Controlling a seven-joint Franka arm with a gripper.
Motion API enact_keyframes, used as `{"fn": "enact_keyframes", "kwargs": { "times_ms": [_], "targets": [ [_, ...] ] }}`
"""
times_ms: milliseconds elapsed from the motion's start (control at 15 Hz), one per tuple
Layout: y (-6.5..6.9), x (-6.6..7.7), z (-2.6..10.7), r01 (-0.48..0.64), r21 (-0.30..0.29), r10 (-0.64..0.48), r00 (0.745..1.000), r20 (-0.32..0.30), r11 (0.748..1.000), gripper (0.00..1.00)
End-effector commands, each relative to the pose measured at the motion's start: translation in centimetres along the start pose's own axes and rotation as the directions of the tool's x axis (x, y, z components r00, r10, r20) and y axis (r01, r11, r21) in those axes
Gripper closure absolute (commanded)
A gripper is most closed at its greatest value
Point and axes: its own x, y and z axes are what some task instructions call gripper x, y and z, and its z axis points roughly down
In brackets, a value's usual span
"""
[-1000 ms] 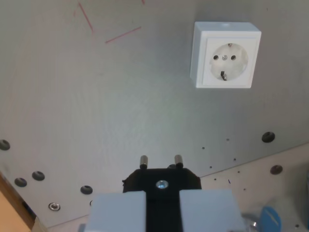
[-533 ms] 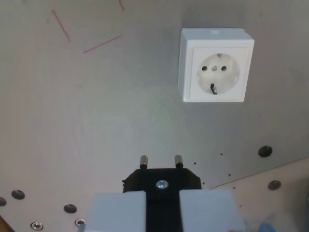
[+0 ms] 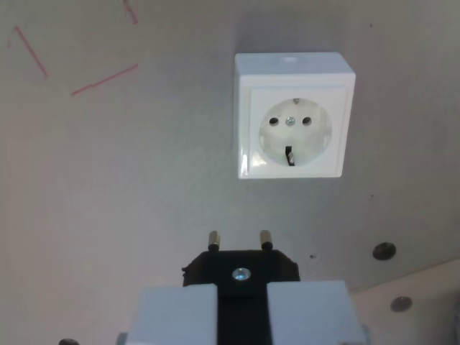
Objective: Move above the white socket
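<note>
The white socket (image 3: 295,115) is a square box with a round recess and two pin holes, standing on the grey plate (image 3: 129,194) in the upper middle of the wrist view. My gripper (image 3: 241,287) sits at the bottom centre, shut on a black plug (image 3: 241,267) whose two metal pins (image 3: 213,240) point up the picture toward the socket. The pins end well short of the socket's lower edge and slightly to the wrist view's left of its recess.
Red pen marks (image 3: 100,79) cross the grey plate at the upper left. Two dark screw holes (image 3: 384,251) lie at the lower right, near the seam with a lighter board (image 3: 424,302).
The camera has moved: the socket has shifted left and down in the picture and looks larger. Most of the holes along the lower left have slid out of view. The plug stays held the same way.
</note>
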Motion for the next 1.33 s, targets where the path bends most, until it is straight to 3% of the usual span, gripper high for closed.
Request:
{"fn": "enact_keyframes", "kwargs": {
  "times_ms": [67,667,1333],
  "targets": [
    [1.0,0.0,1.7,0.007,0.028,-0.004,0.996,-0.089,1.0,1.0],
    [2.6,-0.2,5.6,0.001,0.036,0.002,0.996,-0.089,0.999,1.0],
    [3.6,-0.5,7.3,0.003,0.043,0.001,0.996,-0.092,0.999,1.0]
  ]
}}
